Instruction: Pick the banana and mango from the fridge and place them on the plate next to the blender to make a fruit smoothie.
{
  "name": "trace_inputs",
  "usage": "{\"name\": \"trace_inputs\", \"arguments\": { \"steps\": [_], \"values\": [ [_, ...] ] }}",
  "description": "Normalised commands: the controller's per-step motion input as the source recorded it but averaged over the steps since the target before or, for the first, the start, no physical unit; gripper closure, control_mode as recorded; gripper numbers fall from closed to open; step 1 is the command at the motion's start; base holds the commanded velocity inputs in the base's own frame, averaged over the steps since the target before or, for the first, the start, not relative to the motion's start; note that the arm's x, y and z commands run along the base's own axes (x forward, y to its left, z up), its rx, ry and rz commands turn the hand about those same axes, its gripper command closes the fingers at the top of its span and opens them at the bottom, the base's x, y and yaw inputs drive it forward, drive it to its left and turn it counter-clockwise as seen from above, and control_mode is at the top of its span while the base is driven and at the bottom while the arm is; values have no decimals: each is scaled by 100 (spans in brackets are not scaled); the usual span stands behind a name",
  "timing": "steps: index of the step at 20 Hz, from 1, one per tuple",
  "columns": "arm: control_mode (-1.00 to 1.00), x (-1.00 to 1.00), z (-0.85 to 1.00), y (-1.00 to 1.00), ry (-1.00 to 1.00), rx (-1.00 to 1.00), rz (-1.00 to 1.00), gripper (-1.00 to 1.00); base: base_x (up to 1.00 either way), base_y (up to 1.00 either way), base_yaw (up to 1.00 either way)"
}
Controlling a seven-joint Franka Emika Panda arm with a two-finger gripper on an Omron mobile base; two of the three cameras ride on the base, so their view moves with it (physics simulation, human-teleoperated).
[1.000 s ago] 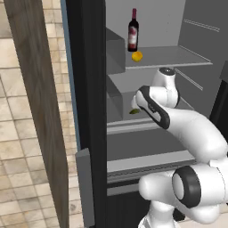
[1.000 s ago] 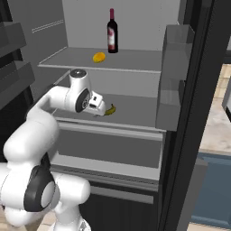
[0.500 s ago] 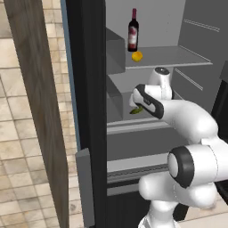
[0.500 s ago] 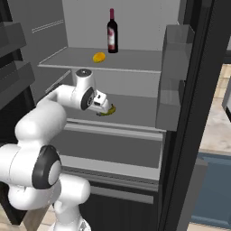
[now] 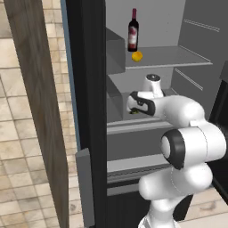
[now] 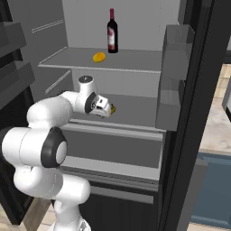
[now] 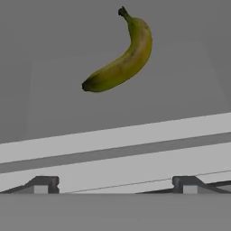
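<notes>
The banana (image 7: 122,54) lies on the fridge's middle shelf (image 6: 135,113), curved, greenish-yellow with a dark stem. It is ahead of my gripper (image 7: 115,185), which is open; its two fingertips (image 7: 43,184) are wide apart with nothing between them. From the right base view, the banana (image 6: 113,108) peeks out just beyond the gripper (image 6: 103,108). From the left base view, the gripper (image 5: 133,106) hangs over a sliver of the banana (image 5: 132,112). The mango (image 5: 137,56) (image 6: 99,57) rests on the upper shelf. The fridge (image 5: 89,89) stands open.
A wine bottle (image 6: 112,31) stands on the upper shelf right behind the mango. Grey door bins (image 6: 173,90) jut out on the right. A drawer front (image 6: 113,149) runs below the middle shelf. A wood-grain panel (image 5: 31,111) is at the left.
The arm has folded, its elbow rising higher, while the hand stays over the middle shelf by the banana. The banana and mango have not moved.
</notes>
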Motion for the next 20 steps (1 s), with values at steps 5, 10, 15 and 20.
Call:
{"name": "trace_inputs", "arguments": {
  "steps": [5, 10, 15, 20],
  "values": [
    [-100, 41, -22, 0, 11, 0, -9, -100, 0, 0, 0],
    [-100, 42, -5, -5, 6, 0, -8, -100, 0, 0, 0],
    [-100, 38, -23, -10, 2, 0, -9, -100, 0, 0, 0],
    [-100, 41, -33, -4, 1, 0, -7, -100, 0, 0, 0]
  ]
}}
